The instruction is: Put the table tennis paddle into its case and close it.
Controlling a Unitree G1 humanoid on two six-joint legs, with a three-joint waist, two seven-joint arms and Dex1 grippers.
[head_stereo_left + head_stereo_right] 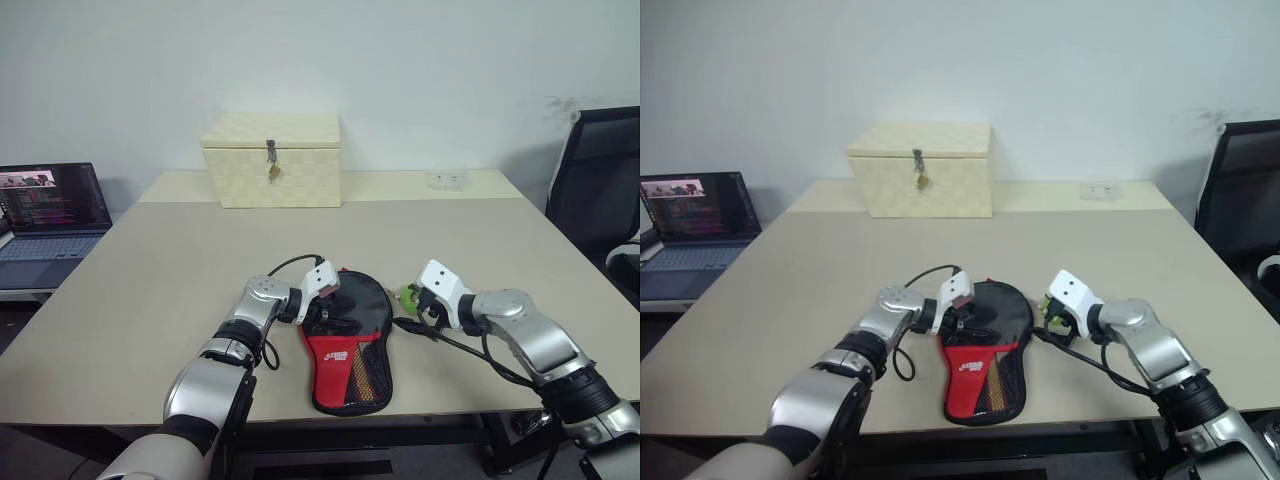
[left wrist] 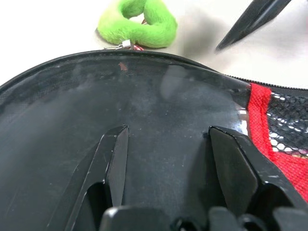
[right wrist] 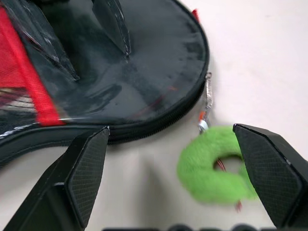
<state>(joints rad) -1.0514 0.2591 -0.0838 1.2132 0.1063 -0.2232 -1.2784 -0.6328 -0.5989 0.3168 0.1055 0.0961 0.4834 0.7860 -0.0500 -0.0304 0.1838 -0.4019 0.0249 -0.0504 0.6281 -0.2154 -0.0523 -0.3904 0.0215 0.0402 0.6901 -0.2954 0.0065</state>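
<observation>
The case (image 1: pixel 345 335) lies flat near the table's front edge, round black part away from me and red mesh pocket (image 1: pixel 350 370) toward me. The paddle's blade is hidden inside; a light striped handle (image 1: pixel 366 376) shows dimly through the mesh. My left gripper (image 2: pixel 168 139) is open, its fingers (image 2: pixel 113 154) spread over the black face at the case's left side. My right gripper (image 3: pixel 171 127) is open wide just right of the case, and the green charm (image 3: pixel 211 166) on the zip pull (image 3: pixel 208 91) lies on the table between its fingers. The zip along that rim looks open.
A cream woven box (image 1: pixel 272 160) with a metal latch stands at the back of the table (image 1: pixel 150 290). A small white item (image 1: pixel 447 180) lies back right. A laptop (image 1: pixel 50 215) sits on a side desk to the left, and a black chair (image 1: pixel 600 190) stands on the right.
</observation>
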